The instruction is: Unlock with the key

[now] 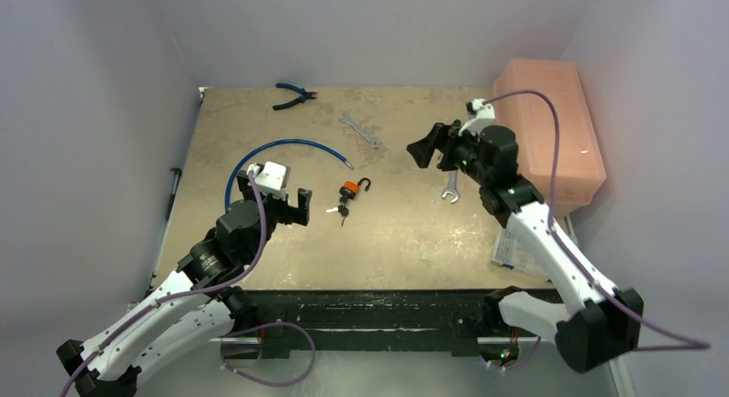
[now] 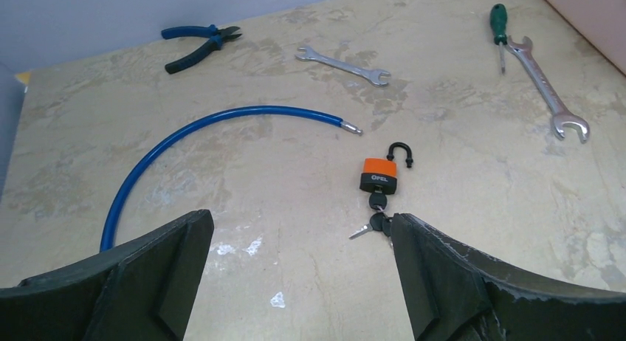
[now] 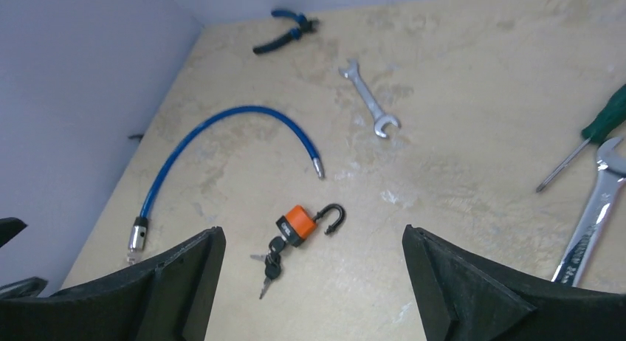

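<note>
**DESK STOCK: PADLOCK LIES WITH SHACKLE OPEN, BOTH PINCERS RELEASED**

**Top view.**
- Padlock (image 1: 350, 189), orange body: flat on the desk (image 1: 413, 242), a little left of its middle, between the two arms.
- Left gripper (image 1: 273, 201): released, holding nothing, just left of the padlock.
- Right gripper (image 1: 427, 148): released, empty, towards the far right, well apart from the padlock.
- Blue cable (image 1: 284, 145): curved, left half of the desk.
- Pliers (image 1: 294, 95): by the far edge.
- Small spanner (image 1: 359, 131): between the pliers and the padlock.
- Large spanner (image 1: 450, 193): partly hidden under the right arm.
- Pink box (image 1: 559, 131): at the far right corner.

**Left wrist view.**
- Jaws spread wide at the bottom corners, nothing between them.
- Padlock ahead, shackle swung free of the body on one side.
- Key (image 2: 378, 201): seated in the keyhole.
- Spare keys (image 2: 369, 226): hanging from it, just beside the right-hand jaw; contact cannot be told.
- Screwdriver (image 2: 500, 27), green handle: beside the large spanner, far right.

**Right wrist view.**
- Jaws likewise wide and empty.
- Padlock, key and spares lie on the desk between the jaws as seen here, near one end of the cable.
</note>
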`<state>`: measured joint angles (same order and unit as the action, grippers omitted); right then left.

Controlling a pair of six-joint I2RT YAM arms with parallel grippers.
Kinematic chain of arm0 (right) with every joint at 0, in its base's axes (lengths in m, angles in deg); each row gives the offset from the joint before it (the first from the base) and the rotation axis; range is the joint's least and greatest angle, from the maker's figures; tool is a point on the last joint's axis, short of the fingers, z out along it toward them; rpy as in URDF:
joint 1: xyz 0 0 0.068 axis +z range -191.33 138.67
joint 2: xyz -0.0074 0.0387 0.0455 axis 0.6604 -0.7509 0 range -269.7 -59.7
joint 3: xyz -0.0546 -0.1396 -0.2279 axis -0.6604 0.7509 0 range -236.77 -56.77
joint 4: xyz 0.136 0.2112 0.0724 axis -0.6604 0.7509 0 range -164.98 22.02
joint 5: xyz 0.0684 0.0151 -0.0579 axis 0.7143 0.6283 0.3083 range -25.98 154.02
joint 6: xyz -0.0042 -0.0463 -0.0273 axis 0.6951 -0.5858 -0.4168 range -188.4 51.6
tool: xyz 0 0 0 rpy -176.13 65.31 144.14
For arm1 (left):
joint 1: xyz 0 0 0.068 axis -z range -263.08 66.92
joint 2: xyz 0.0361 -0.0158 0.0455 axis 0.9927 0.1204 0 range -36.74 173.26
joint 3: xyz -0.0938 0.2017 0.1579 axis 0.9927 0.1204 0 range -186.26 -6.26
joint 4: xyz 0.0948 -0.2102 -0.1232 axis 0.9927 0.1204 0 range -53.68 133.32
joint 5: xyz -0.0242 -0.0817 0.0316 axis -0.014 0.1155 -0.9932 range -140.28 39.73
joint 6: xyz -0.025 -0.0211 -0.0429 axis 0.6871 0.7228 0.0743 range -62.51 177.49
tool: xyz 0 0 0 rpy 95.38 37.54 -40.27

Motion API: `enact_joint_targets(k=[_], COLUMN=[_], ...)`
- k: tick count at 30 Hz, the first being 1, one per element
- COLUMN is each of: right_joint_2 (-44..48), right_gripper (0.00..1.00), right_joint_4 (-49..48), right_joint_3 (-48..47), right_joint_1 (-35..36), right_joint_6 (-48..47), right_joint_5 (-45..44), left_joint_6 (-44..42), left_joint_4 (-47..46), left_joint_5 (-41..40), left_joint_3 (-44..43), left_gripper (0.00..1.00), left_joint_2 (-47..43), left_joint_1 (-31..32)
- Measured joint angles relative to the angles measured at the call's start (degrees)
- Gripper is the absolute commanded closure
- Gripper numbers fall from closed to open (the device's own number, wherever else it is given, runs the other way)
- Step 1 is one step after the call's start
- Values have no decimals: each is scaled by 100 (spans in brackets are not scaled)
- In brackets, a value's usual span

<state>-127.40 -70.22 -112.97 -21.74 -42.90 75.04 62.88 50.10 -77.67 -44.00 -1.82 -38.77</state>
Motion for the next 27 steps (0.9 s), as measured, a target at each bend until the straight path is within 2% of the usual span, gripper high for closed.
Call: enact_joint_targets(k=[4,13,27], right_joint_2=[1003,2446,4365], right_gripper=[1,1,1], right_joint_4=[-118,-131,-4], right_joint_3=[396,1300,2778], right_joint_1=[2,2,17], right_joint_6=[-144,-179,839], right_joint_5=[-186,-590,-721], left_joint_6=[107,249,94], left_joint_4=[-4,-9,-94], left_joint_5=[-297,-590,-728], left_joint_3=[0,2,96], left_gripper=[1,1,1], left_joint_2=[52,205,160], left_joint_1=[0,-2,-2])
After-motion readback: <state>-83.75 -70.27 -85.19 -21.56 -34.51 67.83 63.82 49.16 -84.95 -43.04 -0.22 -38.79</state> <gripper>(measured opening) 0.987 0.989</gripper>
